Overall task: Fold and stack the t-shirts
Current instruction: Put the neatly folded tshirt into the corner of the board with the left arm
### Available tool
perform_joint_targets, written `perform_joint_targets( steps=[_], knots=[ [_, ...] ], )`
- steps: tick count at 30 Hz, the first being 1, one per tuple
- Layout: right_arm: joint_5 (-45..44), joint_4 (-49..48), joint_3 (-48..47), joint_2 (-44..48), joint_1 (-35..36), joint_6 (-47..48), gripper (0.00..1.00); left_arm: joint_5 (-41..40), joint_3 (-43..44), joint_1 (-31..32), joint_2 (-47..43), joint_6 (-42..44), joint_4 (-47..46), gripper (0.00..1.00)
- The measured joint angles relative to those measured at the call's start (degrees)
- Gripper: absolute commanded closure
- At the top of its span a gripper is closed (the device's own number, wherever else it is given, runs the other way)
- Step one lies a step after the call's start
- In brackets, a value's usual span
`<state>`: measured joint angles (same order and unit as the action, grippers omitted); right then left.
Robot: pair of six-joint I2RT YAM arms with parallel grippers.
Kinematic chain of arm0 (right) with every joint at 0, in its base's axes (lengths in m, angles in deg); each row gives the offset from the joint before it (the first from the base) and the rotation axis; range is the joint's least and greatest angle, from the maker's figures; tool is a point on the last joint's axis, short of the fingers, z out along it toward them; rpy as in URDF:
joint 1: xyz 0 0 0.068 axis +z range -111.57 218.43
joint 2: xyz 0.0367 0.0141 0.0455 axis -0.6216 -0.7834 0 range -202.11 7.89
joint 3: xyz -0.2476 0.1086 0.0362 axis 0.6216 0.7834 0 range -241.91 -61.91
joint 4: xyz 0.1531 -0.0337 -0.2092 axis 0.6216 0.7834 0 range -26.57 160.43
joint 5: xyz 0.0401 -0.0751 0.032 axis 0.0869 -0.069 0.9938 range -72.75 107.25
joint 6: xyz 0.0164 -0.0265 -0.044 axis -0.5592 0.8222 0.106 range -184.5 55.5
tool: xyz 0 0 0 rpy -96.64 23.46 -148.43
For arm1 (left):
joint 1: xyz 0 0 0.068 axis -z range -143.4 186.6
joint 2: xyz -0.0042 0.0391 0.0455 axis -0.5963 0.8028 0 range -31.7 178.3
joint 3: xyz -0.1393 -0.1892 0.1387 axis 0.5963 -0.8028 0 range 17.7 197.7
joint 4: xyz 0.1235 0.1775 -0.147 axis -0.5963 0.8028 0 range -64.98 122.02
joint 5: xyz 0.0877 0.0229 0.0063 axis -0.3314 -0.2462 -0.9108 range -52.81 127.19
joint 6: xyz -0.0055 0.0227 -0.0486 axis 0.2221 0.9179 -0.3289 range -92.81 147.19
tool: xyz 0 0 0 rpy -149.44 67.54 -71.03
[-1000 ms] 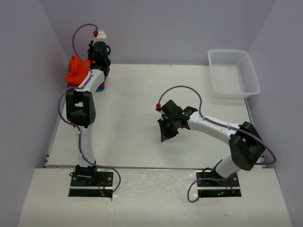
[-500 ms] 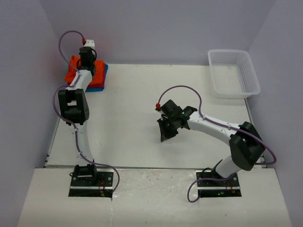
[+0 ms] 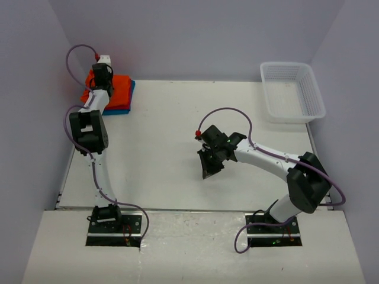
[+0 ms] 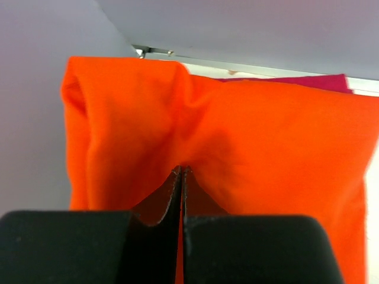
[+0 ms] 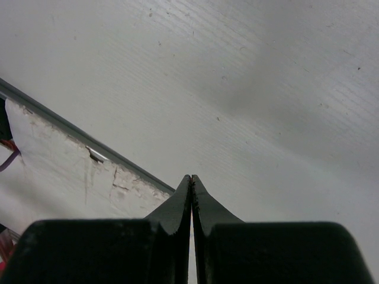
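Observation:
The orange t-shirt (image 3: 119, 89) lies on top of a stack at the table's far left corner, over the crimson red t-shirt (image 3: 116, 106) and the blue t-shirt (image 3: 131, 93), whose edges show. My left gripper (image 3: 96, 84) is over the stack's left end. In the left wrist view it (image 4: 182, 170) is shut and empty, its tips in front of the orange t-shirt (image 4: 266, 136). A strip of the crimson t-shirt (image 4: 323, 81) shows behind. My right gripper (image 3: 208, 168) is shut and empty just above the bare table, and also shows in the right wrist view (image 5: 190, 177).
A white mesh basket (image 3: 317, 97) stands at the far right corner. The purple wall is close behind and left of the stack. The table's front edge strip (image 5: 71, 133) shows in the right wrist view.
My left gripper has come down over the stack. The right arm has not moved.

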<state>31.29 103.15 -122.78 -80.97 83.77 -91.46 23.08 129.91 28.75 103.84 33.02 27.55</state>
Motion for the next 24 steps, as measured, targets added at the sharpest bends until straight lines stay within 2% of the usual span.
perform_joint_targets(
  steps=[16, 24],
  knots=[
    [0.00, 2.12, -2.80, -1.01, 0.44, 0.00, 1.00, -3.93, -5.97, -1.95, -0.11, -0.74, -7.15, 1.00],
    [0.02, 2.43, -2.80, -1.01, 0.68, 0.00, 1.00, -4.79, -17.42, -1.95, -4.39, -1.68, -14.93, 1.00]
  ],
)
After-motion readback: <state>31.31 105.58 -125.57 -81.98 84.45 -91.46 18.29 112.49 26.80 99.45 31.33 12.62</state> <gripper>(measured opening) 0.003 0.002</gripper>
